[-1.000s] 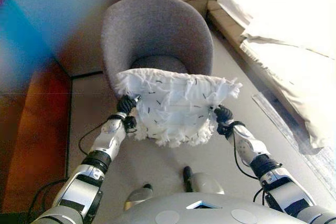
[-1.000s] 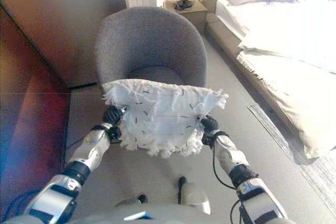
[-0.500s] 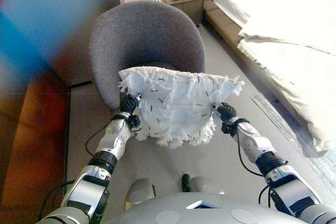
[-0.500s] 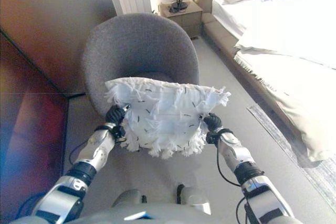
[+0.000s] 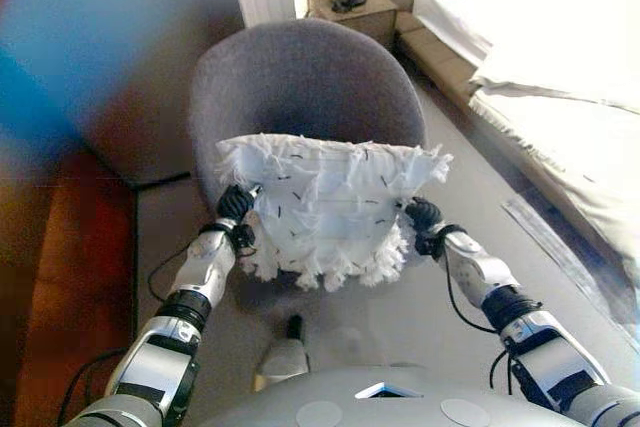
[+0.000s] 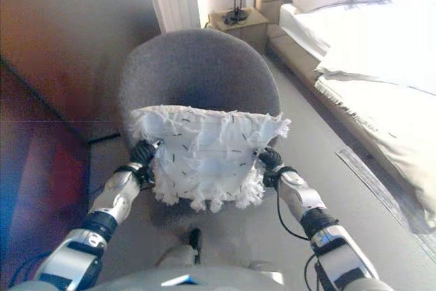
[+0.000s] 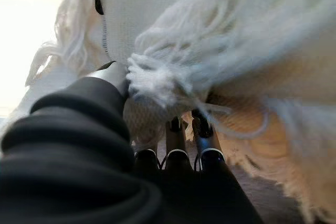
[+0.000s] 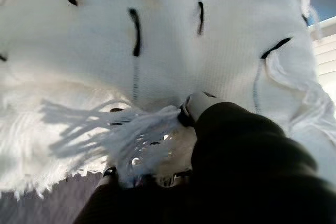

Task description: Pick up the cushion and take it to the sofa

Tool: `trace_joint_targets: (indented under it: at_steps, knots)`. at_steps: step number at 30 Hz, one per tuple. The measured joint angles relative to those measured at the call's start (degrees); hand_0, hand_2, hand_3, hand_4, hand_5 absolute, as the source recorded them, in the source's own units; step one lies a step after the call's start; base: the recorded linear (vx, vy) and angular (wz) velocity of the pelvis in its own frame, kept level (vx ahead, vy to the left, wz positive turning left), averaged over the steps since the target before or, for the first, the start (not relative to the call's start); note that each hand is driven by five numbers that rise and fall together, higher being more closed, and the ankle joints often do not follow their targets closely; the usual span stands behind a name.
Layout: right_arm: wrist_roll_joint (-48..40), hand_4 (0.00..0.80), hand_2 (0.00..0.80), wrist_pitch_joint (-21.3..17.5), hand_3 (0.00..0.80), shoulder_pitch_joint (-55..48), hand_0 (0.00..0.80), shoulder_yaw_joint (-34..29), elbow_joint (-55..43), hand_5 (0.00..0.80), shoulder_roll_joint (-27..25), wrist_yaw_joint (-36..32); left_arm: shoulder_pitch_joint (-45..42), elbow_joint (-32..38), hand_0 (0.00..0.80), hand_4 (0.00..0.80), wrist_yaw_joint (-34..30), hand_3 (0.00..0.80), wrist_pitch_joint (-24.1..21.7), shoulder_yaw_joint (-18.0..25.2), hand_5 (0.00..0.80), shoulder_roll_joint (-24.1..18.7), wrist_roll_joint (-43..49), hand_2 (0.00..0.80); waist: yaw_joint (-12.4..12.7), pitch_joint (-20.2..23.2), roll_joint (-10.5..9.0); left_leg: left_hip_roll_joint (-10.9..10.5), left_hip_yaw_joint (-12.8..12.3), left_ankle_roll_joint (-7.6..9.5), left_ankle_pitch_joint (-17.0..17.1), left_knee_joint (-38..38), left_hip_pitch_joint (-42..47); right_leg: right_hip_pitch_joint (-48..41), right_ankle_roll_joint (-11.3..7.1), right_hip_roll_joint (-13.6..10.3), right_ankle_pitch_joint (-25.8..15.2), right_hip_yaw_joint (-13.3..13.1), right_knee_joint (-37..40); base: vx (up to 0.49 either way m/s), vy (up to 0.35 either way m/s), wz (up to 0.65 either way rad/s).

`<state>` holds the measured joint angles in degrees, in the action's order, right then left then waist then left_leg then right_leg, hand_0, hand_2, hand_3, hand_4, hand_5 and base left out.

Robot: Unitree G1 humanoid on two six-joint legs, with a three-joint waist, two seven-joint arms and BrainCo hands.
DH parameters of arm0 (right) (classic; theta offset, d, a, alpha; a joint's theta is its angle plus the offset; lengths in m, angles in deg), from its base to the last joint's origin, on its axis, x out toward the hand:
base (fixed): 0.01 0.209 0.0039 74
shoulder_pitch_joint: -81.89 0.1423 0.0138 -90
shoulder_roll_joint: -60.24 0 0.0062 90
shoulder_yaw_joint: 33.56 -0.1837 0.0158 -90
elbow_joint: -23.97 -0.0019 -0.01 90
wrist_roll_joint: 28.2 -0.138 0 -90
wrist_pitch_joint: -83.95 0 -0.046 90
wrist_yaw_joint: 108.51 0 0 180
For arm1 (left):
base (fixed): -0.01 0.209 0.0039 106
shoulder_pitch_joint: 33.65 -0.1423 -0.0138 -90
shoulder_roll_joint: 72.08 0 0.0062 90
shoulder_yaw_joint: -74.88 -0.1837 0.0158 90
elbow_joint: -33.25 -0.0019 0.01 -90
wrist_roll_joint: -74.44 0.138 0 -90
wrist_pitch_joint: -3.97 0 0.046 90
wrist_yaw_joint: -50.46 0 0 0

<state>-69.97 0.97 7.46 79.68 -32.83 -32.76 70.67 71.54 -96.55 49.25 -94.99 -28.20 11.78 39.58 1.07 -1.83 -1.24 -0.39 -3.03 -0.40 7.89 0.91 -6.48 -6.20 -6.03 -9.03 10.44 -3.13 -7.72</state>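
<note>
A white fringed cushion (image 5: pixel 330 199) with short black marks hangs in the air between my two hands, just in front of a grey tub armchair (image 5: pixel 305 87). My left hand (image 5: pixel 236 210) grips its left edge, and my right hand (image 5: pixel 422 217) grips its right edge. In the left wrist view the fingers (image 7: pixel 178 145) curl under the cushion's fringe (image 7: pixel 220 56). In the right wrist view the thumb (image 8: pixel 197 103) presses into the cushion (image 8: pixel 131 35). The cushion hides the chair's seat.
A bed (image 5: pixel 560 57) with white bedding and pillows stands at the right. A wooden nightstand (image 5: pixel 352 7) with a dark lamp base stands behind the chair. A dark wall or cabinet (image 6: pixel 61 52) runs along the left. A rug edge (image 6: pixel 381 189) lies beside the bed.
The view has shifted, so the camera moved; the armchair now sits closer behind the cushion. Both hands keep their hold on the cushion's edges.
</note>
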Motion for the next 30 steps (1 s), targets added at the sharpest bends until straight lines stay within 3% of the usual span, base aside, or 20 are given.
trace_joint_targets:
  at_steps: [2,5,6,9,10,12,15,17,19,20,22,25,30]
  knots:
    - [-0.53,0.800,0.800,-0.36,0.800,0.37,0.800,-0.07,0.00,0.800,0.54,0.71,0.11,-0.04,0.800,0.800,-0.05,0.800,-0.32,0.25,0.800,0.00,0.02,0.800,0.13,-0.16,-0.21,-1.76,0.03,1.62,-1.03,-0.08,0.55,1.49,-0.27,-1.84,0.05,2.19,-4.94,0.241,0.232,0.26]
    - [-0.67,0.800,0.800,-2.31,0.800,1.02,0.800,-0.20,0.05,0.800,1.14,1.50,0.03,-0.09,0.800,0.800,-0.43,0.800,-0.31,-0.26,0.800,-0.55,0.07,0.800,1.82,-0.76,-0.33,-2.52,-2.25,3.15,-3.17,0.48,2.92,6.54,-0.65,-4.62,0.18,5.00,-21.31,0.294,0.313,0.05]
    - [-0.69,0.800,0.800,-3.07,0.800,1.81,0.800,-0.59,0.21,0.800,1.79,1.71,0.02,-0.15,0.800,0.800,-0.59,0.800,-0.31,-0.31,0.800,-0.95,0.01,0.800,1.96,-1.40,-0.15,-3.10,-3.41,3.97,-4.69,1.04,3.61,8.44,-0.30,-5.57,-1.75,5.81,-26.54,0.288,0.354,0.20]
    - [-0.73,0.800,0.800,-4.89,0.800,2.39,0.800,-1.36,0.38,0.800,1.91,2.75,0.02,-0.16,0.800,0.800,-1.08,0.800,-0.17,-1.27,0.800,-1.31,-0.88,0.800,1.55,-3.52,1.03,-3.87,-3.59,4.93,-5.76,0.34,7.84,11.54,-0.70,-7.78,-7.84,5.96,-37.51,0.266,0.182,0.06]
    - [-0.73,0.800,0.800,-5.11,0.800,2.43,0.800,-1.32,0.41,0.800,1.95,2.81,0.02,-0.14,0.800,0.800,-1.14,0.800,-0.13,-1.31,0.800,-1.39,-0.91,0.800,1.68,-3.65,1.24,-3.86,-3.70,5.13,-6.13,-0.53,8.77,12.79,-0.56,-8.32,-8.02,6.17,-38.91,0.210,0.027,-0.11]
    - [-0.72,0.800,0.800,-5.12,0.800,2.95,0.800,-1.35,0.42,0.800,2.01,3.25,0.02,0.04,0.800,0.800,-1.14,0.800,-0.06,-1.20,0.800,-1.42,-0.95,0.800,1.39,-4.27,2.25,-2.70,-3.67,5.17,-6.13,-1.28,9.25,14.94,0.44,-7.73,-5.52,6.75,-34.39,0.168,-0.066,-0.14]
    - [-0.71,0.800,0.800,-3.97,0.800,2.77,0.800,-0.59,0.50,0.800,1.09,3.96,0.03,0.13,0.800,0.800,-1.14,0.800,-0.04,-1.40,0.800,-1.16,-0.96,0.800,0.90,-4.93,2.84,-0.76,-3.67,3.85,-6.16,-1.58,9.83,15.94,-0.64,-6.32,-6.11,6.85,-19.03,0.160,-0.132,-0.03]
    - [-0.74,0.800,0.800,-3.18,0.800,2.77,0.800,0.09,0.57,0.800,0.69,4.01,0.04,0.11,0.800,0.800,-1.08,0.800,-0.05,-1.40,0.800,-1.24,-0.96,0.800,0.47,-5.15,1.63,-0.52,-3.23,2.69,-6.89,-1.76,10.25,16.49,-2.38,-6.26,-8.81,6.82,-9.48,0.172,-0.135,0.10]
    - [-1.19,0.800,0.800,-2.47,0.800,2.80,0.800,0.06,1.24,0.800,0.96,3.74,-0.11,0.10,0.800,0.800,-1.08,0.800,-0.05,-1.39,0.800,-1.57,-0.92,0.800,-0.05,-5.34,-0.16,-0.99,-2.33,0.86,-6.90,-2.37,11.36,14.60,-2.40,-5.85,-13.51,6.76,-0.21,0.185,-0.102,0.27]
    - [-1.20,0.800,0.800,-2.27,0.800,2.79,0.800,0.01,1.95,0.800,1.71,3.67,-0.18,0.11,0.800,0.800,-1.09,0.800,-0.04,-1.39,0.800,-2.07,-0.90,0.800,-0.14,-5.22,-2.17,-1.79,-1.46,-0.23,-7.07,-2.68,12.06,13.09,-2.14,-5.92,-15.09,6.36,2.77,0.190,-0.100,0.44]
    - [-1.14,0.800,0.800,-1.92,0.800,2.73,0.800,-0.19,3.67,0.800,1.04,3.54,-0.76,0.18,0.800,0.800,-1.02,0.800,0.30,-1.28,0.800,-0.07,-0.85,0.800,-0.27,-5.13,-0.73,0.33,-0.01,-1.92,-7.73,-2.67,12.81,11.28,-1.29,-3.22,-16.50,5.77,3.93,0.192,-0.115,0.31]
    - [-0.33,0.800,0.800,-1.92,0.800,3.31,0.800,-0.21,3.66,0.800,-0.37,4.05,-0.76,0.32,0.800,0.800,-0.99,0.800,0.71,-1.33,0.800,1.29,-0.84,0.800,-0.42,-4.96,0.57,3.86,0.24,-3.36,-8.37,-1.61,12.20,10.28,0.42,0.02,-16.25,7.56,4.71,0.220,-0.144,0.07]
    - [3.55,0.800,0.800,-2.96,0.800,3.31,0.800,-1.81,2.63,0.800,-0.67,7.08,-0.78,0.34,0.800,0.800,0.38,0.800,0.87,-1.32,0.800,4.27,-0.84,0.800,-0.48,-5.03,0.97,5.13,0.50,-5.12,-9.27,-1.11,12.40,8.52,1.06,1.03,-16.22,8.50,6.14,0.169,-0.180,0.06]
